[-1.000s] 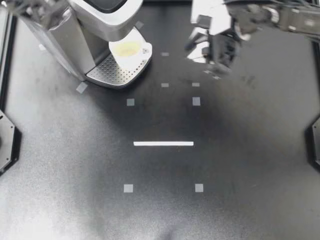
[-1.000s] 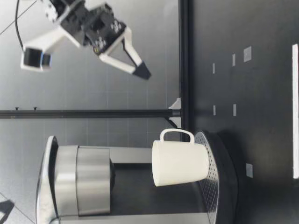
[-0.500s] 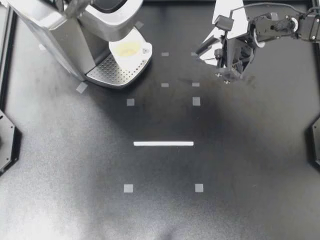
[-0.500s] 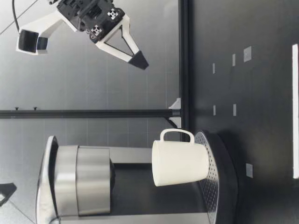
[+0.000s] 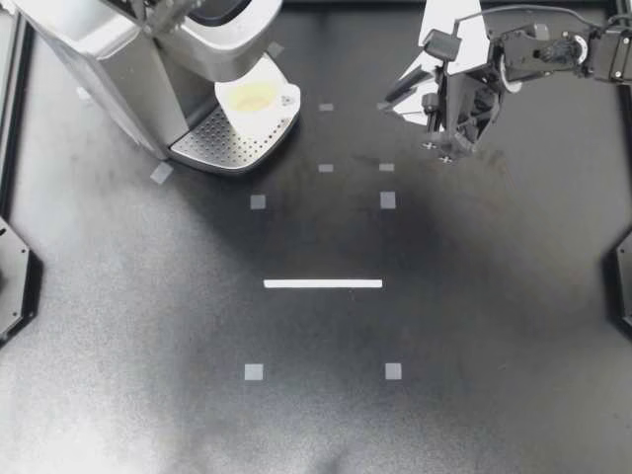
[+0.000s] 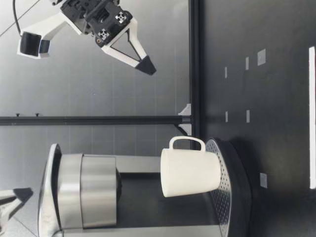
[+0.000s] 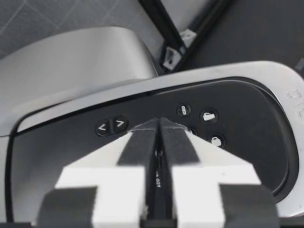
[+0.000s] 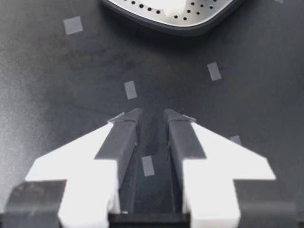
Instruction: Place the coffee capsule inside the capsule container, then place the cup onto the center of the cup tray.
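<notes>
A white cup [image 5: 255,98], yellowish inside, stands upright on the perforated cup tray [image 5: 212,141] of the silver coffee machine [image 5: 118,69], under its spout. The low view shows the cup [image 6: 190,173] on the tray [image 6: 229,192] with its handle toward my right arm. My left gripper [image 5: 158,12] is over the machine's top; in the left wrist view it [image 7: 159,127] is shut just above the dark button panel [image 7: 209,123]. My right gripper [image 5: 390,99] hangs in the air beside the machine, its fingers a little apart and empty [image 8: 151,116]. No capsule shows.
Small grey tape squares [image 5: 387,199] and a white tape line [image 5: 323,283] mark the black table. A black frame rail [image 6: 194,59] runs along the table's far edge. My right gripper [image 6: 143,64] hangs well above the surface.
My left gripper has moved rightward over the machine's top, and its tip now shows in the low view. The right gripper swung a little and then held still. The cup has not moved.
</notes>
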`<action>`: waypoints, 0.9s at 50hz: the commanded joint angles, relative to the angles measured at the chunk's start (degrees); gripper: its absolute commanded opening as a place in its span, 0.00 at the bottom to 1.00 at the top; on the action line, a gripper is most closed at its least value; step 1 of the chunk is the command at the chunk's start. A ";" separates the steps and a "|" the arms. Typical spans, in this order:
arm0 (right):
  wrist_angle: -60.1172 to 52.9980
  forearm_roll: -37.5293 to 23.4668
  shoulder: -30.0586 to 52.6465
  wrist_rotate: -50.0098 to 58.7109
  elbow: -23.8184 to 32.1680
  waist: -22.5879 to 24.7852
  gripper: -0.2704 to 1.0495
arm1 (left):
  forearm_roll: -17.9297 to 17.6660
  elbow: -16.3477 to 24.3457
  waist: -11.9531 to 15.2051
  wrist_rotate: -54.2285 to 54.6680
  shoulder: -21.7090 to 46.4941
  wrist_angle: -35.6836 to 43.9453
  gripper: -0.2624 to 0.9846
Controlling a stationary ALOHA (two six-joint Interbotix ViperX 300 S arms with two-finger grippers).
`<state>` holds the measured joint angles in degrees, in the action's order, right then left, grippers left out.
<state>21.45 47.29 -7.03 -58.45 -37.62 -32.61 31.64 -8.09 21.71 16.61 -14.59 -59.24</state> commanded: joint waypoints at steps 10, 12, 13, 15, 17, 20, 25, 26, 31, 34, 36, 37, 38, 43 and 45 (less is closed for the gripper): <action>-0.62 0.09 -0.35 -0.09 1.14 0.18 0.44 | 0.09 -0.44 0.35 0.18 -0.35 1.05 0.25; -0.62 0.09 -0.35 -0.09 1.14 0.18 0.44 | 0.18 -0.62 0.44 0.18 -0.35 1.05 0.25; -0.62 0.09 -0.35 -0.09 1.14 0.18 0.44 | 0.18 -0.70 0.44 0.18 -0.26 1.05 0.25; -0.62 0.09 -0.26 -0.09 1.14 0.18 0.44 | 0.09 -0.97 0.70 0.18 -0.18 1.05 0.25; -0.62 0.09 -0.35 -0.09 0.97 0.18 0.44 | 0.18 -1.23 0.88 0.26 -0.09 1.05 0.25; -0.62 0.09 -0.35 0.00 0.97 0.18 0.44 | 0.09 -1.67 1.14 0.35 0.18 1.05 0.25; -0.62 0.09 -0.35 -0.09 0.97 0.18 0.44 | 0.00 -2.20 1.23 0.44 0.44 0.88 0.25; -0.62 0.09 -0.35 -0.09 1.14 0.18 0.44 | -0.09 -2.37 1.23 0.44 0.70 0.88 0.25; -0.62 0.00 -0.35 -0.09 0.97 0.18 0.44 | -1.14 -2.81 1.23 0.44 1.14 0.53 0.25; -0.62 0.09 -0.26 -0.09 1.14 0.18 0.44 | -1.67 -3.16 1.41 0.44 1.32 0.53 0.25; -0.62 0.09 -0.26 -0.09 1.14 0.18 0.44 | -1.67 -3.25 1.49 0.44 1.32 0.53 0.25; -0.62 0.09 -0.18 -0.09 0.97 0.18 0.44 | -1.67 -3.25 1.58 0.44 1.32 0.62 0.25; -0.62 0.09 -0.18 -0.09 1.14 0.18 0.44 | -1.67 -3.08 1.67 0.44 1.32 0.62 0.25; -0.62 0.09 -0.26 -0.09 1.14 0.18 0.44 | -1.41 -2.20 1.76 0.09 0.79 1.41 0.25; -0.62 0.09 -0.26 0.00 1.14 0.18 0.44 | -1.14 -1.58 1.85 -0.09 0.44 1.85 0.25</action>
<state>21.18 47.20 -6.59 -58.45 -37.53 -32.61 30.67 -10.28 22.50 16.79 -14.24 -57.66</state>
